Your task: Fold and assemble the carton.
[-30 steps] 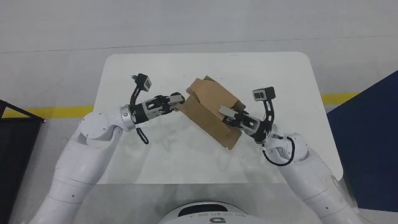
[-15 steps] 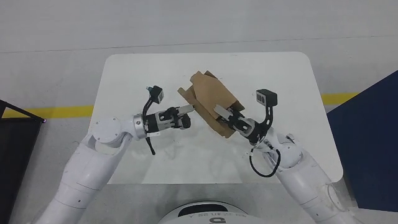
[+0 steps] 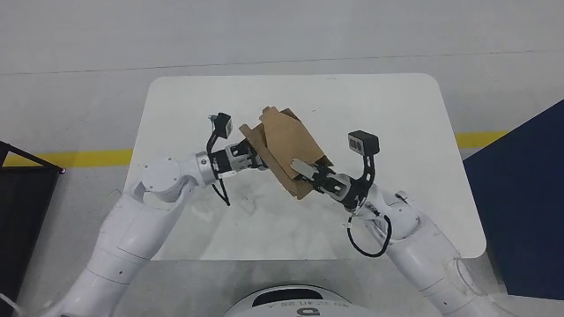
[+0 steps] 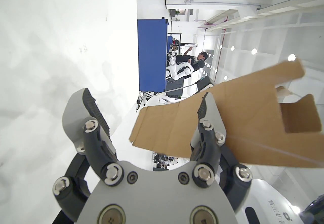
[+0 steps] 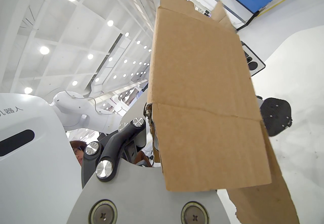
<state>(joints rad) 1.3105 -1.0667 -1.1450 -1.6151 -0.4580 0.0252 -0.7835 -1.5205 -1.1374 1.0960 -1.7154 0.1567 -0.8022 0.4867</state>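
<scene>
A brown cardboard carton (image 3: 284, 143), partly unfolded with loose flaps, is held tilted above the middle of the white table (image 3: 397, 114). My right gripper (image 3: 306, 169) is shut on its near lower edge; in the right wrist view the carton (image 5: 202, 98) hides most of that gripper, with one of its fingers (image 5: 134, 128) showing beside the wall. My left gripper (image 3: 253, 154) stands open at the carton's left side. In the left wrist view a carton flap (image 4: 243, 111) reaches in between the spread fingers (image 4: 86, 108), past the far one.
A black frame (image 3: 18, 194) stands off the table's left edge and a dark blue panel (image 3: 529, 194) off the right. A yellow line (image 3: 79, 157) runs across the floor. Bare table surface lies all around the carton.
The right arm has carried the carton left, toward the table's middle, and turned it. The left gripper has moved slightly right and down, let go of the carton's left edge, opened wide and come back to its left side.
</scene>
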